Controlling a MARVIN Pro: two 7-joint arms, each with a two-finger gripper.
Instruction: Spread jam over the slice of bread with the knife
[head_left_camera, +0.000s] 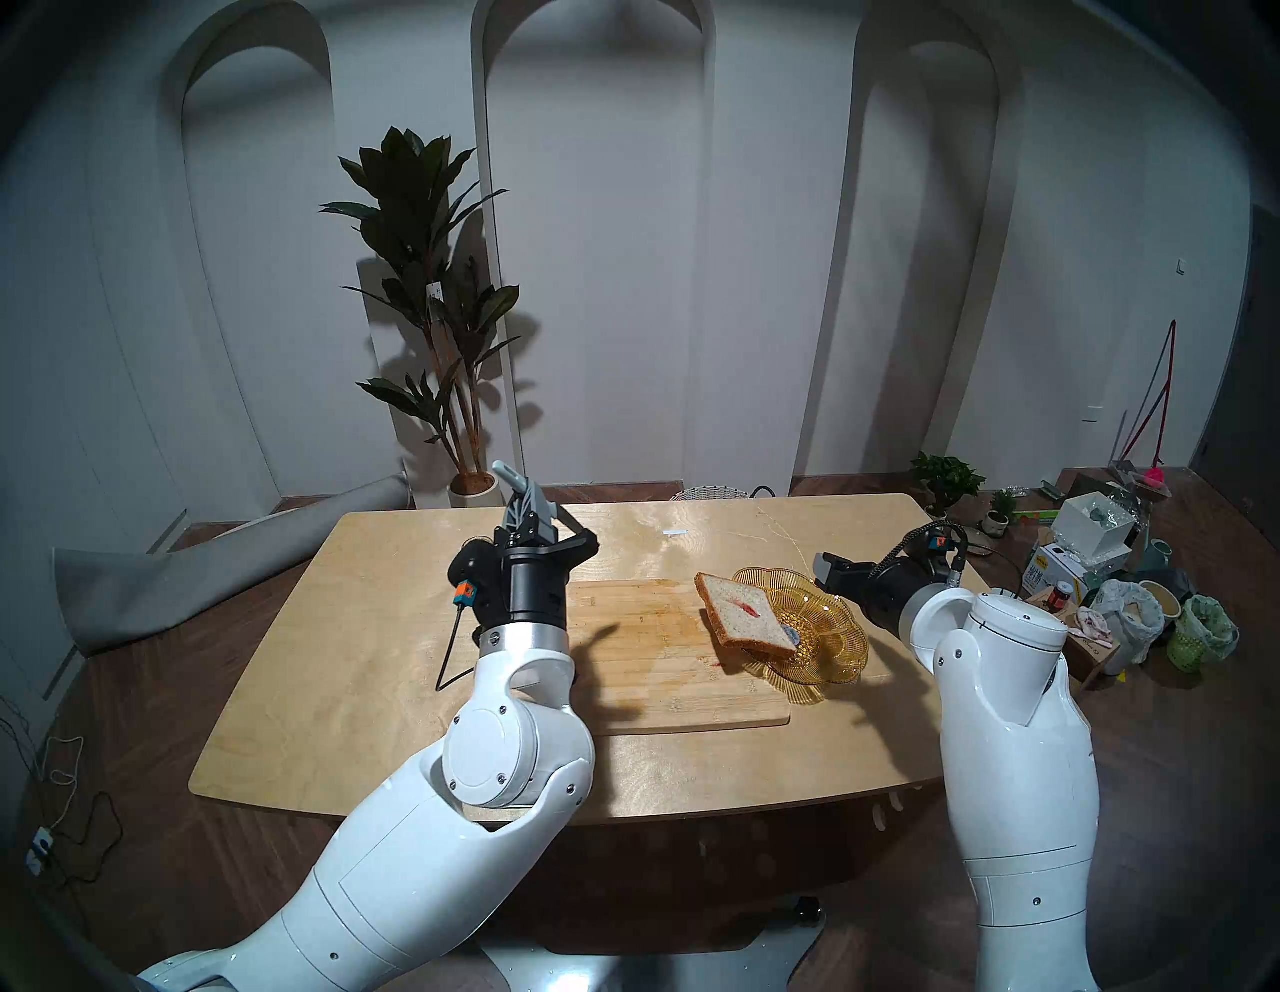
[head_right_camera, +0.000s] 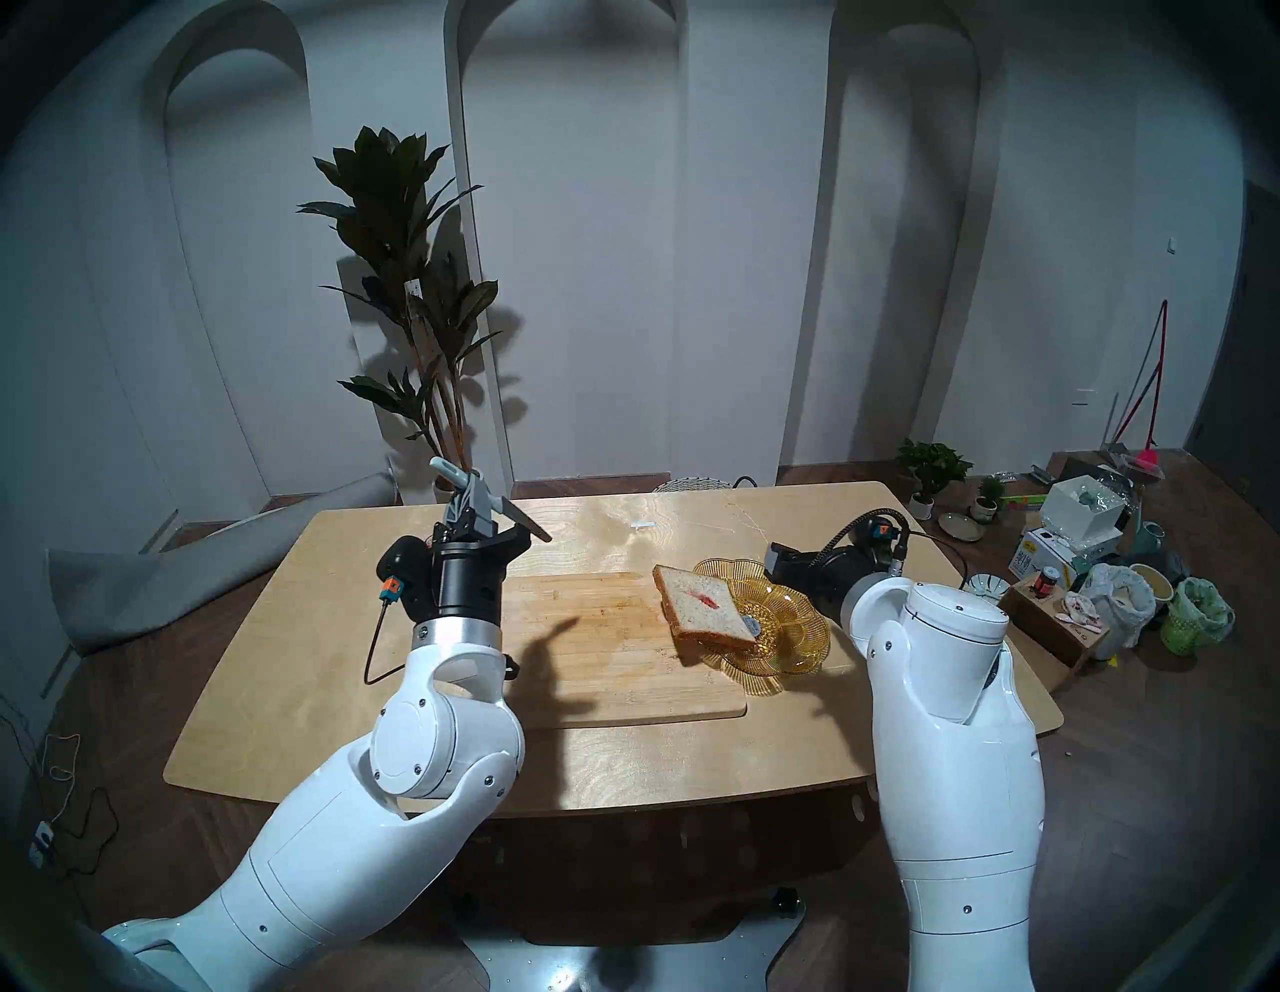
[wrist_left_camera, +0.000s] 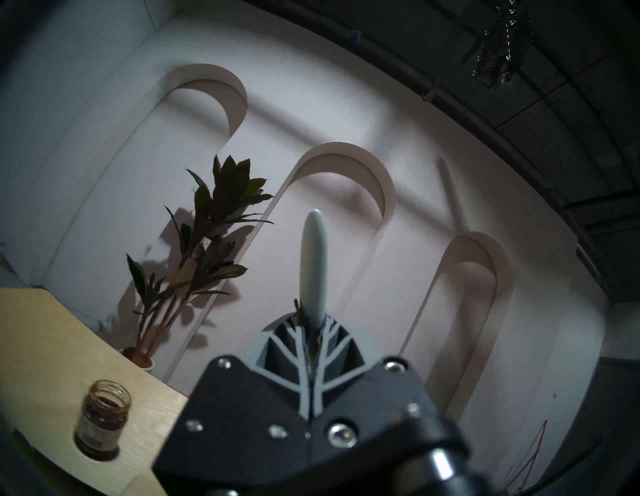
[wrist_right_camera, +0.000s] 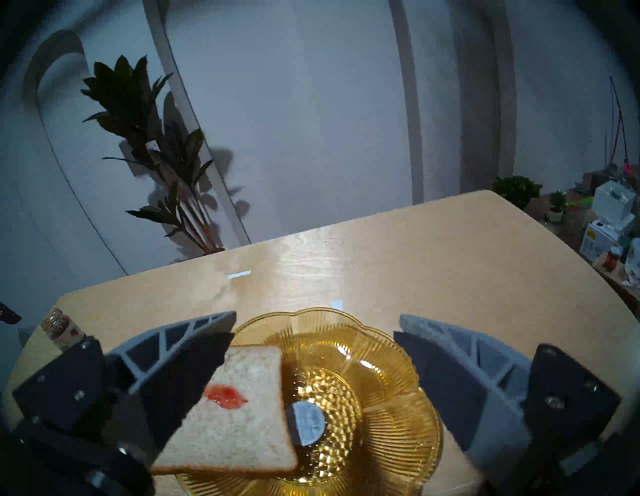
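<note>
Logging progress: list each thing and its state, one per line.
Left claw: shut on the knife, raised.
Right claw: open, empty.
Slice of bread: propped on the amber dish, small jam smear.
Jam jar: upright, no lid.

A board lies mid-table; the dish sits at its right edge, partly overlapping it. The bread rests tilted across the dish's left rim, overhanging the board, with a jam smear on top. The jar stands on the table to the left, apart from the board; a plant stands behind the table's far left.
</note>
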